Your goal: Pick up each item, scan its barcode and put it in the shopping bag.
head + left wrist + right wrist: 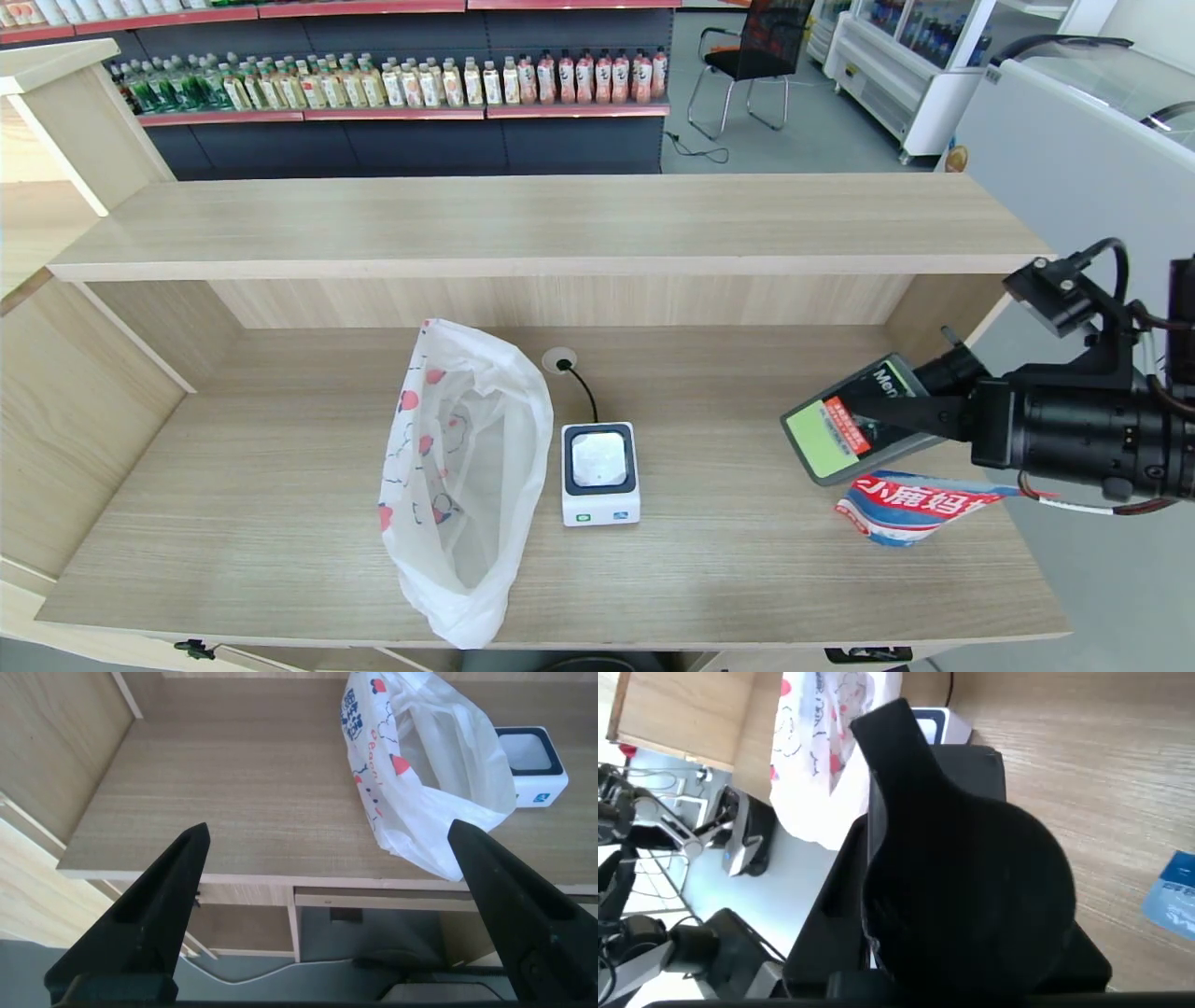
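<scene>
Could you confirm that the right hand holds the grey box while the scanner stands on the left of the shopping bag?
Not quite: the scanner stands on the right of the shopping bag, as the head view shows. The right hand does hold the grey box.

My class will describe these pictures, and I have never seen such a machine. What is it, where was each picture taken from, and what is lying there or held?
It is a two-armed robot at a shop counter. One picture looks down from a camera on its head; the other two come from cameras on its wrists. On the counter lie a white shopping bag, a barcode scanner and a blue-and-white pouch. The right gripper holds a grey box near the pouch. The left gripper is open and empty, by the counter's front edge.
</scene>
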Controlling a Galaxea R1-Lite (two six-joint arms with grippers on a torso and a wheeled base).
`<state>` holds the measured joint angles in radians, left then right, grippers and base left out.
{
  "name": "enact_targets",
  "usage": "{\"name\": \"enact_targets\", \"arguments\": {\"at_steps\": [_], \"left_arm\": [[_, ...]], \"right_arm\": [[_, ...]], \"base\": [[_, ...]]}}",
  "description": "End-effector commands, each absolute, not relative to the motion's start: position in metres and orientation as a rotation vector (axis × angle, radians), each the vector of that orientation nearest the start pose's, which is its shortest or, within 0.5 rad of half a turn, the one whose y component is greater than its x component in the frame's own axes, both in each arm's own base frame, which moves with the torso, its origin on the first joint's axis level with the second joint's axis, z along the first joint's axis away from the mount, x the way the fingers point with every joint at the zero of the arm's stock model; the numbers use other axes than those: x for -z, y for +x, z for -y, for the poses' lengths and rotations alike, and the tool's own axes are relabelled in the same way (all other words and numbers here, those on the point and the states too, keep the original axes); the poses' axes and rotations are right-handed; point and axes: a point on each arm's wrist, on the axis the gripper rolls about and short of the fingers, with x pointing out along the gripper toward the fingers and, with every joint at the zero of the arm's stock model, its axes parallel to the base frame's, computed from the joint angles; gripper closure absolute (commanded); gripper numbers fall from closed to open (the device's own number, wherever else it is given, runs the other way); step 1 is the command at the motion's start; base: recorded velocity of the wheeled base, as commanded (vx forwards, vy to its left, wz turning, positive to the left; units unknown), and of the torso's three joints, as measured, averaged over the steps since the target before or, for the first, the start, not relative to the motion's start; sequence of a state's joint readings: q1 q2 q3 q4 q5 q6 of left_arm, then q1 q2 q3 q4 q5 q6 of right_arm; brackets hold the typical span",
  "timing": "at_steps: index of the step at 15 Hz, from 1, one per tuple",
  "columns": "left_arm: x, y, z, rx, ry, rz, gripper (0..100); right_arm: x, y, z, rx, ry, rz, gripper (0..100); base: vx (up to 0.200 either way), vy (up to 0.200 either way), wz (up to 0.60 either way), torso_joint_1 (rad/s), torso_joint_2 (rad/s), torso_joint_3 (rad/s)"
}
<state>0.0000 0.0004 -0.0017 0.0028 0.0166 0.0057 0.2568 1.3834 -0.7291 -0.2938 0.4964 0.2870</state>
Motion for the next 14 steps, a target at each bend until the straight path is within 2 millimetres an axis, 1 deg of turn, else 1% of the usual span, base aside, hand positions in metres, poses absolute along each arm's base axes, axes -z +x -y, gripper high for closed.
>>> {"name": "enact_targets", "arguments": {"at_steps": [1,3,4,8,10,12,14], "left_arm": [[-0.075,-0.023,0.0,-0.017,0.006,-0.003,0],[-0.076,-0.023,0.0,-0.017,0.006,-0.002,0],[-0.076,-0.023,0.0,-0.017,0.006,-0.002,0],[-0.076,-0.023,0.0,-0.017,0.005,-0.002,0],[-0.076,-0.023,0.0,-0.017,0.003,-0.002,0],[-0.076,-0.023,0.0,-0.017,0.003,-0.002,0],[-0.076,-0.023,0.0,-0.017,0.003,-0.002,0]], "right_arm": [[-0.202,0.223,-0.082,-0.73,0.325,-0.541,100],[-0.204,0.222,-0.088,-0.748,0.356,-0.554,100],[-0.206,0.221,-0.096,-0.775,0.366,-0.563,100],[-0.202,0.221,-0.104,-0.793,0.364,-0.586,100],[-0.2,0.223,-0.105,-0.789,0.362,-0.592,100],[-0.198,0.229,-0.107,-0.778,0.361,-0.598,100],[-0.196,0.242,-0.112,-0.713,0.35,-0.592,100]], "base": [[0.0,0.0,0.0,0.0,0.0,0.0],[0.0,0.0,0.0,0.0,0.0,0.0],[0.0,0.0,0.0,0.0,0.0,0.0],[0.0,0.0,0.0,0.0,0.0,0.0],[0.0,0.2,0.0,0.005,0.0,0.002],[0.0,0.2,0.0,-0.005,0.0,0.005],[0.0,0.2,0.0,0.015,0.0,-0.002]]}}
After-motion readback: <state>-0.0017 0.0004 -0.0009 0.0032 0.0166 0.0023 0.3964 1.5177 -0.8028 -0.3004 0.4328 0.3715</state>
